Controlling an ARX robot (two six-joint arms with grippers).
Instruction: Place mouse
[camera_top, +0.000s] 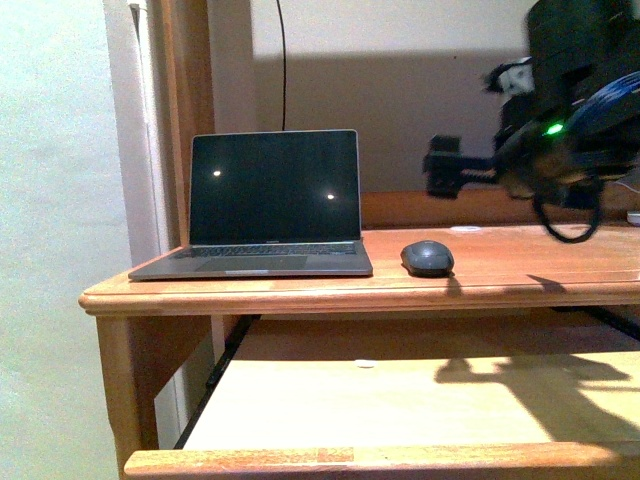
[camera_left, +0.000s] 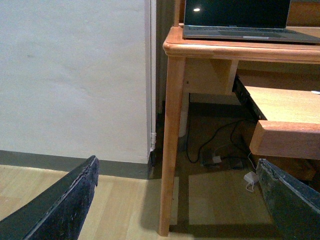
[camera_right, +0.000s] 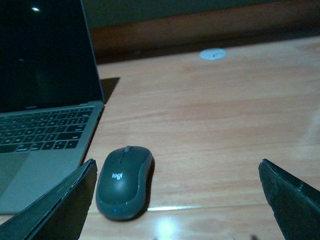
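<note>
Counts: one mouse, one laptop, one desk, one pull-out shelf under it, one white disc, two grippers.

Right gripper: held up in the air off the desk, arm reaching in from the robot's right at about laptop-screen height, fingers pointing toward the laptop. In the right wrist view the gripper is spread wide and holds nothing. Both fingers are clear of the desk.

The mouse lies flat on the desk below and just ahead of the right gripper, near the finger on the laptop side and not touching it. It sits just beside the laptop's front corner, with a small gap. The disc lies on the desk farther out past the gripper, well apart from the mouse.

Left gripper: low, beside the desk (not seen in the front view), also spread wide and empty. Ahead of it are a desk leg, wall and floor, with cables under the desk, count unclear. The laptop sits above it on the desk edge.
</note>
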